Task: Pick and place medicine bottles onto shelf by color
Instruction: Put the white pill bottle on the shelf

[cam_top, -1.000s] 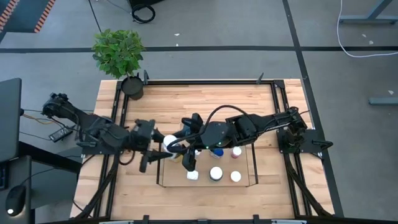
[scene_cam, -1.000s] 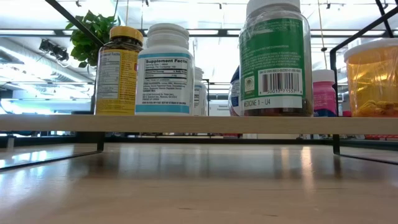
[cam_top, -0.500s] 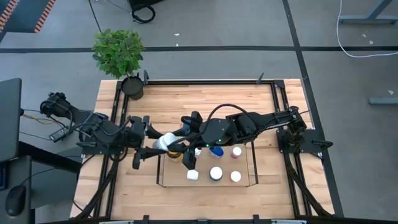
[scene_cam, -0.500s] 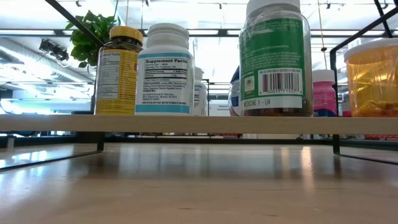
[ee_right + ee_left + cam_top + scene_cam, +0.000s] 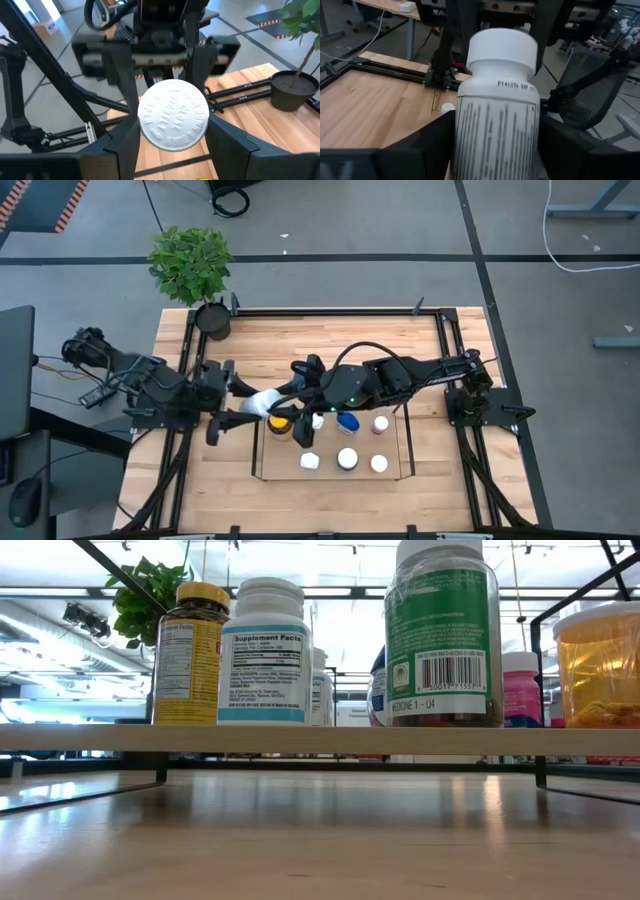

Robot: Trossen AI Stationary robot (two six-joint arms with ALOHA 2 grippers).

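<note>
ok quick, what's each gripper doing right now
left gripper: open, fingers on either side of the white bottle.
right gripper: closed on the white bottle's cap end, holding it.

A grey floor (image 5: 330,220) with dark seams surrounds the wooden table (image 5: 330,340); a potted plant (image 5: 192,265) stands at its corner.

Matt wood table (image 5: 330,345), glossy plastic white bottle (image 5: 496,115) w/ paper label, black wire shelf (image 5: 408,450).

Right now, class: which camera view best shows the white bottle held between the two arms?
The left wrist view: the white bottle fills it, cap and printed label in view. The right wrist view shows only its cap end-on; the high view shows it small between the pincers; the low view misses it.
</note>
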